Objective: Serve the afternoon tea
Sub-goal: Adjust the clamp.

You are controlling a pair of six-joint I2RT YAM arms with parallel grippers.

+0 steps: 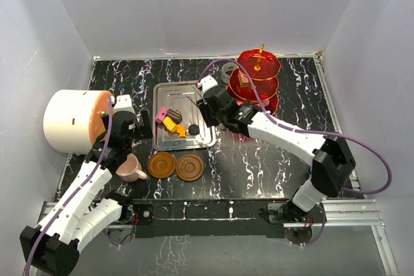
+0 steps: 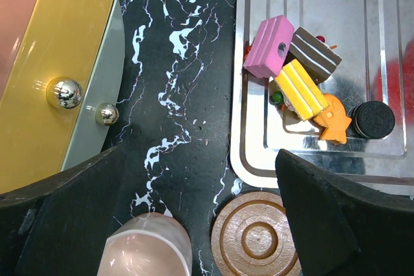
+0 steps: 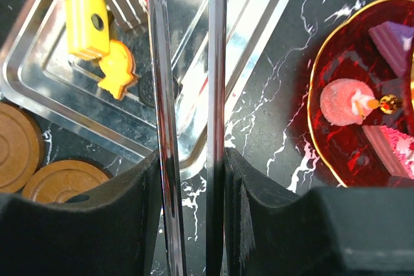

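right hand (image 3: 191,159) is clamped on metal tongs (image 3: 165,95), blades slightly apart over the steel tray (image 3: 65,95). to do this well, i'd steer the tips toward the yellow sweet (image 3: 87,24) at upper left, pinch gently, then carry it to the red three-tier stand (image 3: 343,140) at right. left hand (image 2: 194,208) gapes wide, holding nothing, above the pink cup (image 2: 149,247) and a saucer (image 2: 255,237).

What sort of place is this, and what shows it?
Probably a robot test cell, not a tearoom: plain white walls box in a marbled table, with left arm and right arm bolted at its near edge.
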